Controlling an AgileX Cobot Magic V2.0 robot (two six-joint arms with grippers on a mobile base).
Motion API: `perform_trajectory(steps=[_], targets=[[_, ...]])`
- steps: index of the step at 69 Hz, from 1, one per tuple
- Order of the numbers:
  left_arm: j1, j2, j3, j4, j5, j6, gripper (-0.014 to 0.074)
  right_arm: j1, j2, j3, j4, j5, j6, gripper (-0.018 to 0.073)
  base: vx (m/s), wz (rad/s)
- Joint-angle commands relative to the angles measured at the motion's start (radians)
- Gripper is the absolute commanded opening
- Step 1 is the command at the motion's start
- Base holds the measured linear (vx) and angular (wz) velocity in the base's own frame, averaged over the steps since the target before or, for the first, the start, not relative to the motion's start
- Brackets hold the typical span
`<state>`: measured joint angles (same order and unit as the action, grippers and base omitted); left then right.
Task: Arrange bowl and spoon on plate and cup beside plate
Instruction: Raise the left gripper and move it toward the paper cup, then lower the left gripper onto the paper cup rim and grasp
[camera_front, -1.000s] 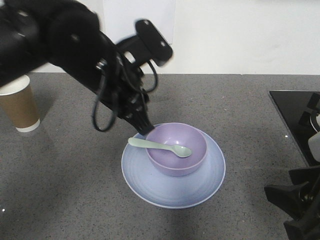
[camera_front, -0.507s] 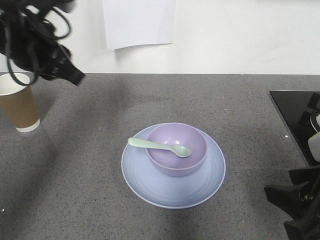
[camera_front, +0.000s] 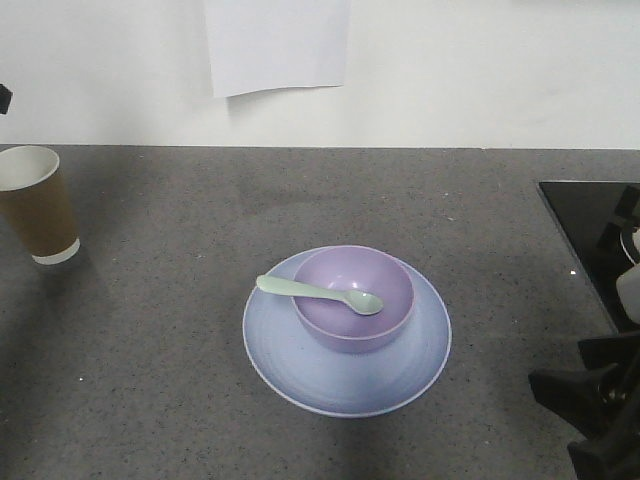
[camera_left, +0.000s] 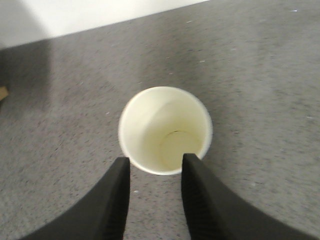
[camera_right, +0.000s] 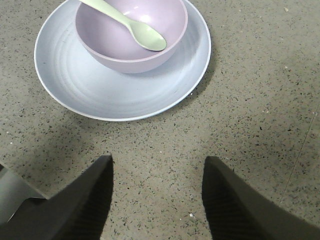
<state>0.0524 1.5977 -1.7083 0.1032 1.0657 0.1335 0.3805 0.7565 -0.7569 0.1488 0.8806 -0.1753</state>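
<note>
The pale blue plate (camera_front: 300, 370) lies mid-counter with the purple bowl (camera_front: 385, 315) standing on it. The mint-green spoon (camera_front: 320, 293) rests across the bowl, scoop inside and handle over the left rim. At the far left stands the brown paper cup (camera_front: 38, 205), upright and away from the plate. My left gripper (camera_left: 155, 162) hovers open above the cup (camera_left: 165, 130), holding nothing, its fingertips at the near side of the rim. My right gripper (camera_right: 157, 162) is open and empty over bare counter, short of the plate (camera_right: 100, 90), bowl (camera_right: 110, 42) and spoon (camera_right: 125, 22).
A black cooktop (camera_front: 585, 240) fills the right edge of the grey speckled counter (camera_front: 180, 300). A white wall with a sheet of paper (camera_front: 278, 45) closes the back. Dark parts of the right arm (camera_front: 590, 410) sit at the bottom right.
My left arm has pulled back from the bowl's rim, swung left toward the cup and left the front view. Spoon, bowl and plate stay put; the right arm is still.
</note>
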Motion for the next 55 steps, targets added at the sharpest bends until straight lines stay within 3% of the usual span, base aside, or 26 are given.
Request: perform_trajectory(steps=[1, 21, 55], targets=[[0.041, 0.0, -0.032, -0.005, -0.076, -0.021, 0.0254, 0.002, -0.002, -0.024, -0.002, -0.053, -0.009, 0.039, 0.0, 0.0], [0.109, 0.099, -0.032, -0.132, -0.163, -0.011, 0.0254, 0.002, -0.002, -0.024, -0.002, -0.054, -0.009, 0.039, 0.0, 0.0], [0.109, 0.171, -0.032, -0.129, -0.217, -0.003, 0.0254, 0.002, -0.002, -0.024, -0.002, -0.053, -0.009, 0.039, 0.0, 0.0]])
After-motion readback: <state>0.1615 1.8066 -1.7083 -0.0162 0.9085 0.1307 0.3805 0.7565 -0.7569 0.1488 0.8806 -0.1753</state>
